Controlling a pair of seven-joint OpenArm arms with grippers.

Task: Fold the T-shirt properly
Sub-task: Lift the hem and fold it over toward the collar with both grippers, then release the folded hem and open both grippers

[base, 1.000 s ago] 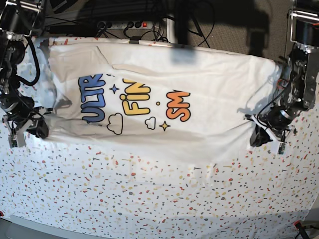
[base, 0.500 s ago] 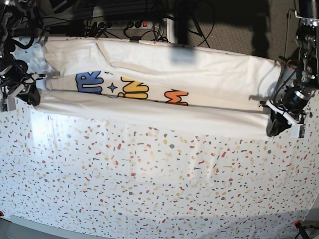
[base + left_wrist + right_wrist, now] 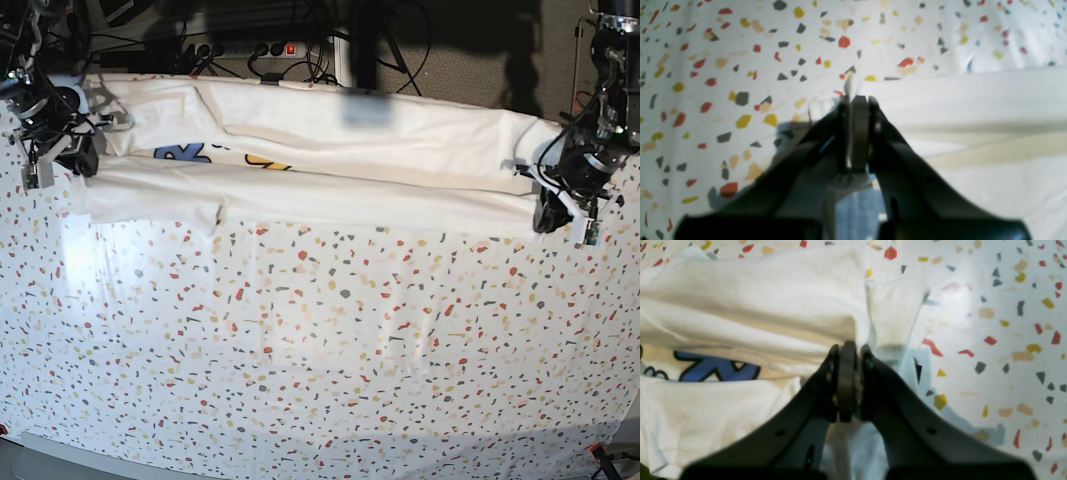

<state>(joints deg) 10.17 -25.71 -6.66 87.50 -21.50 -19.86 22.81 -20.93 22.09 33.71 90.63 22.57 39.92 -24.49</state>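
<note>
2 arms reach in from opposite sides in the base view, both near the far edge. Left gripper [image 3: 565,215] on that view's right, low, tips pointing down and inward, cabling along the wrist. Jaws pressed together, a sliver of white cloth pinched between them in the left wrist view [image 3: 857,106]. Right gripper [image 3: 60,160] on the base view's left, jaws likewise clamped together on white fabric [image 3: 848,351].

T-shirt [image 3: 330,195] near edge carried farther back over its print, only a sliver now showing
</note>
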